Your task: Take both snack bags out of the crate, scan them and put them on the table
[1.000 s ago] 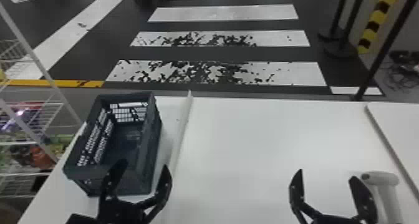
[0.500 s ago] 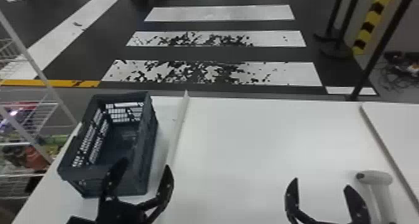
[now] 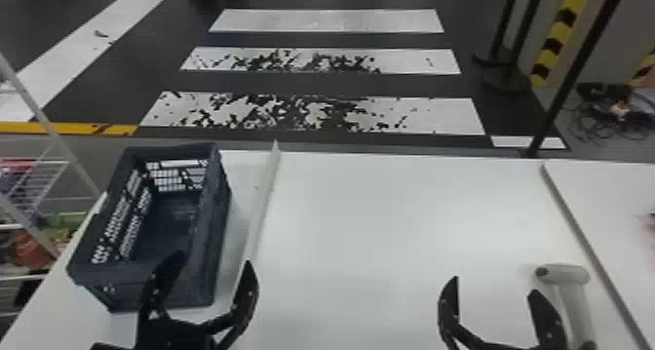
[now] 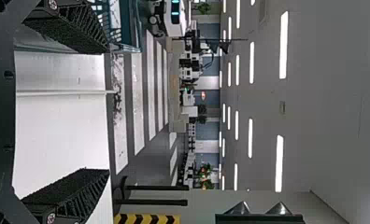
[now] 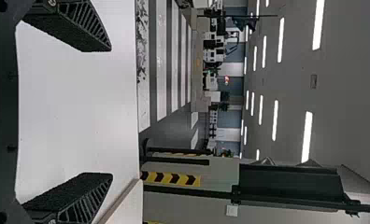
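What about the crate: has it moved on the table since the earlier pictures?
No. The crate keeps the same gap to the white ridge beside it; both only appear shifted left together in the head view.

Wide pass: over flat white tabletop (image 3: 390, 217), betw. thin white raised strip (image 3: 266, 203) (L) & straight grey divider (image 3: 580, 232) (R). Obst.: dark blue-grey rect. plastic crate (image 3: 214, 256), L of strip; entry via open top, narrow gap crate–strip. Light-grey plastic handheld scanner (image 3: 565, 274) blocks nr. divider.
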